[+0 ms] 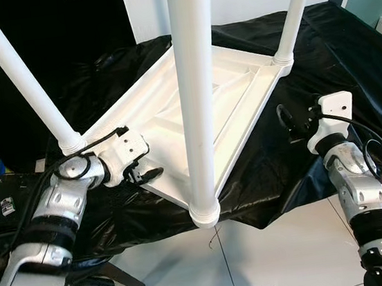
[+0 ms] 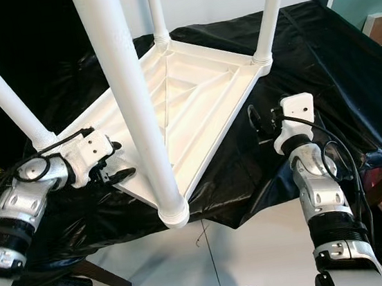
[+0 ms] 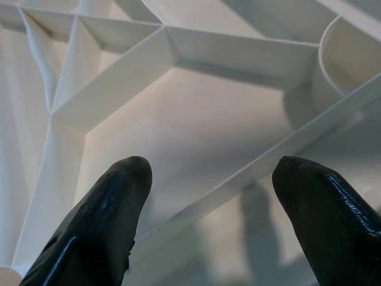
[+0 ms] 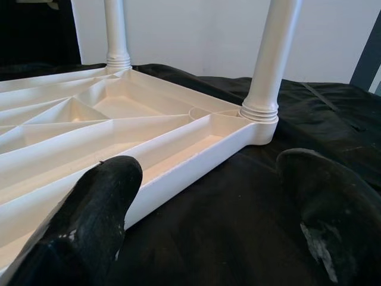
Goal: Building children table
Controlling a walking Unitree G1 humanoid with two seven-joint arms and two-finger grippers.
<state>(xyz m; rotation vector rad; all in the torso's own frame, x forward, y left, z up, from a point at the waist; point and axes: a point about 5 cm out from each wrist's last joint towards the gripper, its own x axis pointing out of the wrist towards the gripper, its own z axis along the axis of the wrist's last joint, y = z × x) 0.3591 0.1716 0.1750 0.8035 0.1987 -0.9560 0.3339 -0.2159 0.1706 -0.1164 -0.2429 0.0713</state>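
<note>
- So the white tabletop (image 1: 200, 107) is lying upside down on a black sheet (image 1: 311, 100), ribbed underside up, and I count four white legs (image 2: 136, 122) standing in its corner sockets.
- The near corner of the tabletop hangs out past the sheet's edge toward the robot, over the tiled floor (image 1: 288, 256).
- Left gripper (image 2: 114, 172) is right at the tabletop's near-left rim, fingers spread open with nothing held. In its wrist view the fingertips (image 3: 113, 196) sit either side of the rim wall, looking into the ribs.
- Right gripper (image 1: 293, 122) hovers over the sheet just beside the tabletop's right rim, also open and empty, apart from the plastic.
- The rim the left one straddles runs from the near leg toward the left leg (image 1: 19, 73), so it lies crosswise between those fingers.
- My guess: left arm is nearer, closing there would pinch the rim. Legs look seated, so flipping it seems to be what's left.
</note>
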